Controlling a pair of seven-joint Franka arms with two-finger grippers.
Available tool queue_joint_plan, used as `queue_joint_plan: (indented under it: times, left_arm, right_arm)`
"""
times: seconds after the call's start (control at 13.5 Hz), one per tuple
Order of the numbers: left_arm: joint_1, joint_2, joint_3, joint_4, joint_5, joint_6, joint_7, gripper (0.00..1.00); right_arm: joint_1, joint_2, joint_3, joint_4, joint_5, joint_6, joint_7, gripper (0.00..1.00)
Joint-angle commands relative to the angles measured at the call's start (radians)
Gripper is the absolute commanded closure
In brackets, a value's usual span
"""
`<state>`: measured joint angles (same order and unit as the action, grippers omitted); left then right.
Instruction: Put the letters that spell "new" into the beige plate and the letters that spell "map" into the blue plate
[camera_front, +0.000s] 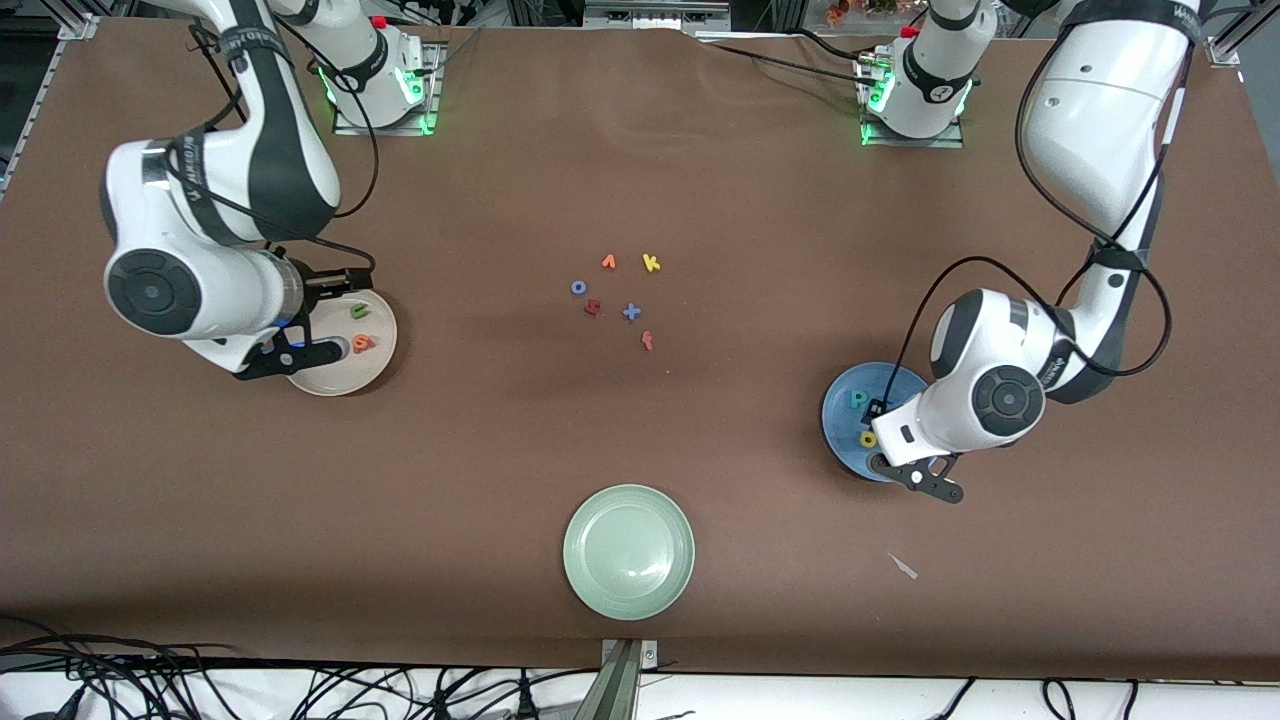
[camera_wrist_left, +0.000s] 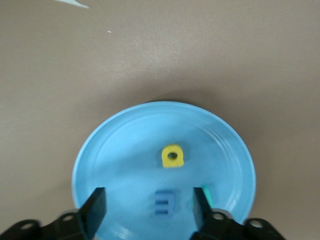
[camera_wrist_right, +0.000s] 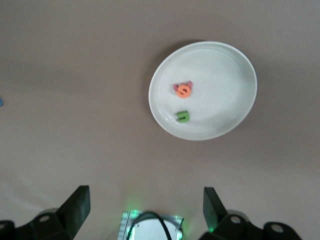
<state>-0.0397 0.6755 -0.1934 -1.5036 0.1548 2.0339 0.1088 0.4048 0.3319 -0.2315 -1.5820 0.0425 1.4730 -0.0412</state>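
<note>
The blue plate (camera_front: 840, 432) lies toward the left arm's end of the table. My left gripper (camera_wrist_left: 149, 210) hangs low over it, open. The blue e (camera_wrist_left: 164, 204) lies on the plate between the fingers, touching neither. The yellow a (camera_wrist_left: 172, 156) and the teal p (camera_front: 857, 399) lie in the same plate. The beige plate (camera_wrist_right: 225, 75) holds the green n (camera_wrist_right: 183, 116) and the orange e (camera_wrist_right: 184, 91), which rests on the salmon-pink w (camera_wrist_right: 176, 88). My right gripper (camera_wrist_right: 145, 205) is open and empty, raised beside that plate.
A pale green plate (camera_front: 628, 550) sits near the front edge. Loose letters lie mid-table: blue o (camera_front: 578, 287), orange v (camera_front: 609, 262), yellow k (camera_front: 651, 263), blue x (camera_front: 631, 312), red f (camera_front: 647, 341). A white scrap (camera_front: 903, 566) lies nearer the camera than the blue plate.
</note>
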Motion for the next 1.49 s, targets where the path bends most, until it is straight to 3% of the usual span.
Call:
queue_joint_plan:
  times: [0.0, 0.22, 0.37, 0.59, 0.74, 1.11, 1.41]
  left_arm:
    - [-0.009, -0.127, -0.015, 0.026, 0.008, -0.139, 0.019, 0.0]
    - [-0.006, -0.207, -0.032, 0.107, 0.008, -0.236, 0.018, 0.0]
    - [-0.002, -0.232, -0.031, 0.178, 0.0, -0.317, 0.019, 0.0]
    - [0.006, -0.339, -0.017, 0.18, -0.061, -0.357, -0.011, 0.0]
    - [0.003, -0.433, 0.055, 0.117, -0.119, -0.359, -0.052, 0.0]
    - [0.043, -0.657, 0.112, -0.124, -0.126, -0.399, -0.218, 0.0]
    - [0.038, -0.688, 0.172, -0.156, -0.184, -0.399, -0.204, 0.0]
  right_arm:
    - [-0.052, -0.045, 0.02, 0.051, 0.022, -0.051, -0.002, 0.0]
    - [-0.22, -0.195, 0.196, -0.021, -0.047, 0.011, -0.003, 0.0]
    - [-0.256, -0.284, 0.212, -0.055, -0.068, 0.041, 0.0, 0.0]
    - [-0.319, -0.313, 0.212, -0.061, -0.064, 0.029, -0.009, 0.0]
    - [-0.331, -0.324, 0.213, -0.07, -0.064, 0.058, 0.004, 0.0]
    - [-0.383, -0.363, 0.236, -0.075, -0.062, 0.02, 0.004, 0.0]
    - [-0.394, -0.373, 0.258, -0.064, -0.069, 0.0, 0.0, 0.0]
